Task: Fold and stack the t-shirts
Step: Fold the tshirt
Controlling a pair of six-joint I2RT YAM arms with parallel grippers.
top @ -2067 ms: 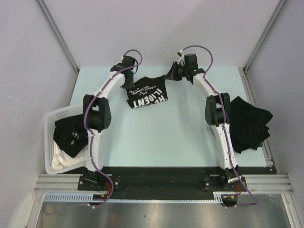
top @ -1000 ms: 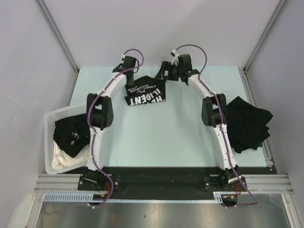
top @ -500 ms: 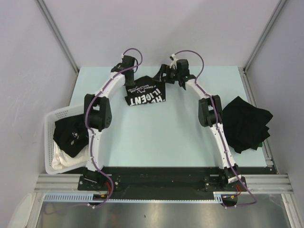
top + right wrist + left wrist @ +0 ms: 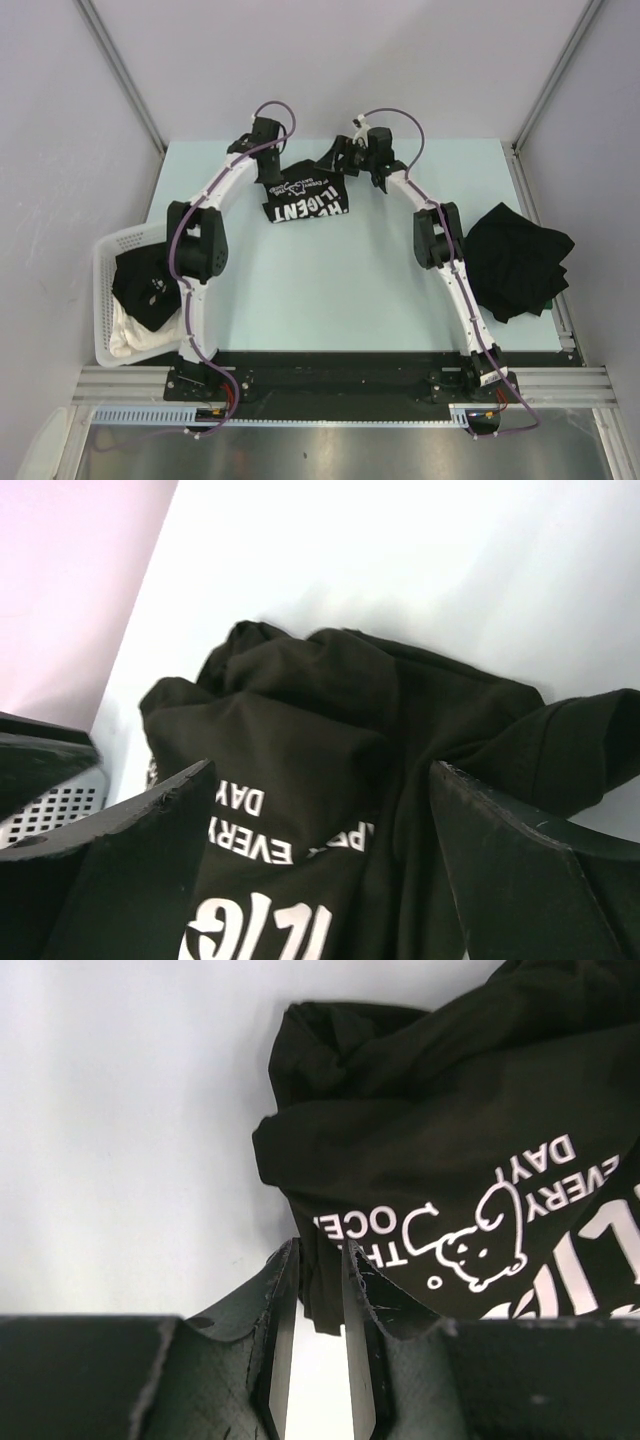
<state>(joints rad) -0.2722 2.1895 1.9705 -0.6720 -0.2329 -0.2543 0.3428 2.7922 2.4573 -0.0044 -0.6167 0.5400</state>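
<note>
**On the tabletop point(image 4: 330, 290): printed t-shirt point(image 4: 305, 198) held by neither gripper**

At the printed t-shirt's left edge, the left gripper point(image 4: 318, 1290) is slightly open above the crumpled fabric. The right gripper point(image 4: 322, 770) hangs spread wide over the shirt's right side. Nearer and left of that shirt, the basket point(image 4: 103, 270) holds a black t-shirt point(image 4: 145, 285) and a white cloth point(image 4: 125, 335). Nearer and right of it lies a pile of black t-shirts point(image 4: 515, 260).

Setting: robotics lab, enclosed test cell.
Evidence:
- plain grey panel walls point(image 4: 330, 60) framed by aluminium struts point(image 4: 120, 75)
- pale mint tabletop point(image 4: 330, 290) filling cell floor
- left arm point(image 4: 190, 250) and right arm point(image 4: 437, 235), white links with black joints, bolted to black base plate point(image 4: 340, 362) on aluminium rail point(image 4: 120, 385) at near edge
- exposed purple cables point(image 4: 392, 111) looping over arm joints
- slotted cable duct point(image 4: 330, 419) running along front of rail
</note>
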